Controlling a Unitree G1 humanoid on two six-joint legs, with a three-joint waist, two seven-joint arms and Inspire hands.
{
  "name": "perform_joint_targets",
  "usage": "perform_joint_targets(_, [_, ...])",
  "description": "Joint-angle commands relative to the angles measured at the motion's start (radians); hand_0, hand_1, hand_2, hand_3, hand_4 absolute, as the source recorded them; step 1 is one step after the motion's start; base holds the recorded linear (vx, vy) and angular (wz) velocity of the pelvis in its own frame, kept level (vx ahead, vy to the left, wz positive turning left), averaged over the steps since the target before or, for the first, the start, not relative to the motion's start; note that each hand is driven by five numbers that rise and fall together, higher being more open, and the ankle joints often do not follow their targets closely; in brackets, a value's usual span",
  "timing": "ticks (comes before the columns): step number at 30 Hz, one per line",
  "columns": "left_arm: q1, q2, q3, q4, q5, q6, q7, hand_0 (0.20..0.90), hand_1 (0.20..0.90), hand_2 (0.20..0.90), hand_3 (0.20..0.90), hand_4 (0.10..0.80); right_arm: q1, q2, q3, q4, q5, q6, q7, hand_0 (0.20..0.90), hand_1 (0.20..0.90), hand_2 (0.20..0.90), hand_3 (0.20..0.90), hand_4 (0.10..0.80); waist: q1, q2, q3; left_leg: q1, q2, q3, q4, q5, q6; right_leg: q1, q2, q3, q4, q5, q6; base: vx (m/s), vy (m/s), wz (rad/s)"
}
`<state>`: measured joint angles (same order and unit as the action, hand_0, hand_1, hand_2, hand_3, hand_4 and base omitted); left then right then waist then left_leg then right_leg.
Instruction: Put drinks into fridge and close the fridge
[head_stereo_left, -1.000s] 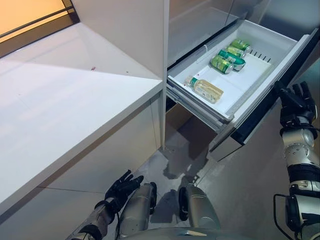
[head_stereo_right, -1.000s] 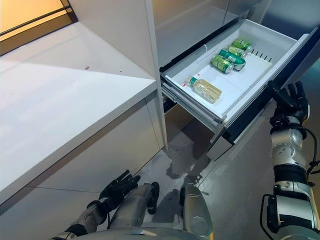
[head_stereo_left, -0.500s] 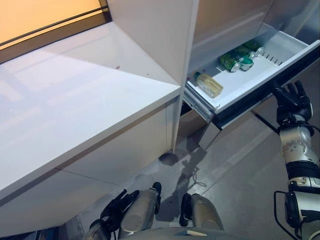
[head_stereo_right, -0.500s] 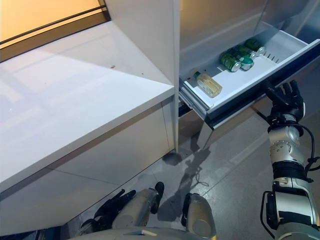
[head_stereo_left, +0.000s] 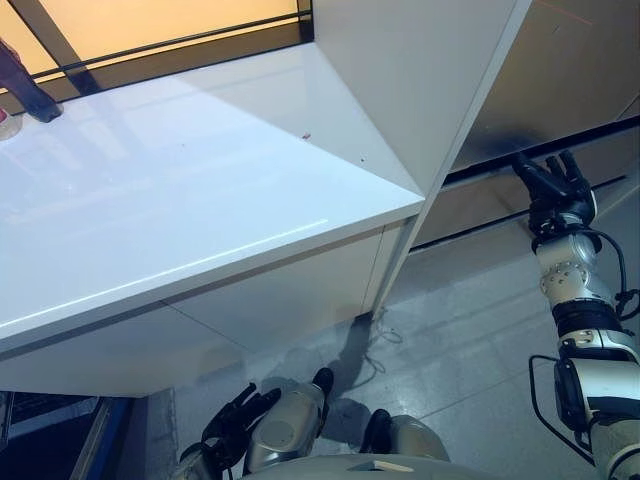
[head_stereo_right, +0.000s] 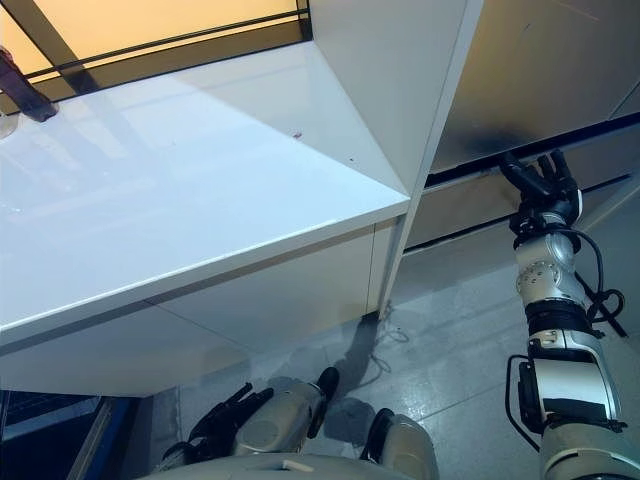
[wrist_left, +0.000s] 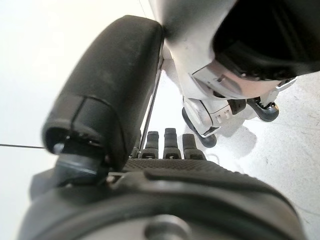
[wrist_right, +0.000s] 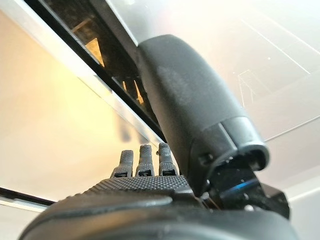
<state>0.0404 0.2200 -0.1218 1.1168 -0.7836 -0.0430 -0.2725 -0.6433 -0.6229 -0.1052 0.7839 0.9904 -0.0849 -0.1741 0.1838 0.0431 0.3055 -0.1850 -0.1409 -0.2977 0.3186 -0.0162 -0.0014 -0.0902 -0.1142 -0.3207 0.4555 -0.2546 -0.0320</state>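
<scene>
Both eye views and the right wrist view show the dark gap line (wrist_right: 107, 75) running along the brushed-metal fridge drawer front (head_stereo_left: 560, 185), which sits pushed in flush beside the glossy white counter (head_stereo_left: 180, 200), its drinks out of sight. The right hand (head_stereo_left: 553, 190) presses on it with straight, spread fingers, holding nothing. The left hand (head_stereo_left: 232, 425) hangs low, relaxed and empty.

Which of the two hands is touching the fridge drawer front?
The right hand: raised, its straight fingers rest against the closed fridge drawer front. The left hand hangs low by the floor, touching nothing.
</scene>
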Motion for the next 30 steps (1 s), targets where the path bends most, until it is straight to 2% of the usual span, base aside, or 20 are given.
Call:
perform_joint_targets(1, [0.045,0.051,-0.040,-0.018,0.026,-0.013,-0.021,0.900,0.900,0.900,0.900,0.800,-0.122,-0.050,-0.003,-0.055,-0.041,-0.093,0.028,0.900,0.900,0.900,0.900,0.800,0.037,-0.029,-0.094,0.071,0.003,0.062,-0.070,-0.039,0.078,0.003,0.001,0.087,-0.005,0.077,0.007,0.007,-0.015,0.05])
perform_joint_targets(8, [0.042,0.071,-0.029,-0.031,0.036,-0.001,-0.029,0.900,0.900,0.900,0.900,0.800,-0.092,-0.065,0.008,-0.107,-0.214,-0.168,-0.029,0.900,0.900,0.900,0.900,0.800,0.011,-0.041,-0.100,0.088,0.011,0.083,-0.092,-0.041,0.081,0.016,0.018,0.121,-0.078,0.114,0.020,-0.041,-0.051,0.00])
perform_joint_targets(10, [0.040,0.073,-0.024,-0.036,0.042,0.006,-0.033,0.900,0.900,0.900,0.900,0.800,-0.060,-0.070,0.038,-0.170,-0.331,-0.164,-0.031,0.900,0.900,0.900,0.900,0.800,-0.013,-0.052,-0.107,0.101,0.019,0.106,-0.111,-0.041,0.079,0.027,0.029,0.141,-0.125,0.133,0.024,-0.080,-0.099,-0.09])
perform_joint_targets(15, [0.031,0.069,-0.011,-0.030,0.043,0.000,-0.034,0.900,0.900,0.900,0.900,0.800,0.057,-0.070,0.117,-0.346,-0.441,-0.104,0.008,0.900,0.900,0.900,0.900,0.800,-0.078,-0.078,-0.135,0.151,0.052,0.173,-0.190,-0.026,0.067,0.064,0.063,0.202,-0.252,0.184,0.032,-0.123,-0.117,-0.38])
perform_joint_targets(19, [0.001,0.055,-0.011,-0.029,0.041,-0.003,-0.008,0.900,0.900,0.900,0.900,0.800,0.167,-0.017,0.143,-0.382,-0.378,-0.043,0.122,0.900,0.900,0.900,0.900,0.800,-0.134,-0.098,-0.176,0.184,0.076,0.231,-0.252,-0.011,0.051,0.093,0.084,0.248,-0.351,0.230,0.037,-0.131,-0.090,-0.54])
perform_joint_targets(25, [-0.036,0.036,-0.016,-0.052,0.051,-0.002,0.032,0.900,0.900,0.900,0.900,0.800,0.312,0.072,0.181,-0.321,-0.368,0.042,0.252,0.900,0.900,0.900,0.900,0.800,-0.174,-0.102,-0.235,0.223,0.092,0.292,-0.312,0.000,0.036,0.125,0.099,0.281,-0.448,0.277,0.045,-0.090,-0.060,-0.43])
perform_joint_targets(30, [-0.033,0.023,-0.002,-0.051,0.063,-0.005,0.040,0.900,0.900,0.900,0.900,0.800,0.434,0.177,0.212,-0.220,-0.392,0.030,0.301,0.900,0.900,0.900,0.900,0.800,-0.185,-0.095,-0.264,0.242,0.096,0.315,-0.335,0.004,0.032,0.141,0.109,0.293,-0.490,0.296,0.046,-0.045,-0.033,-0.27])
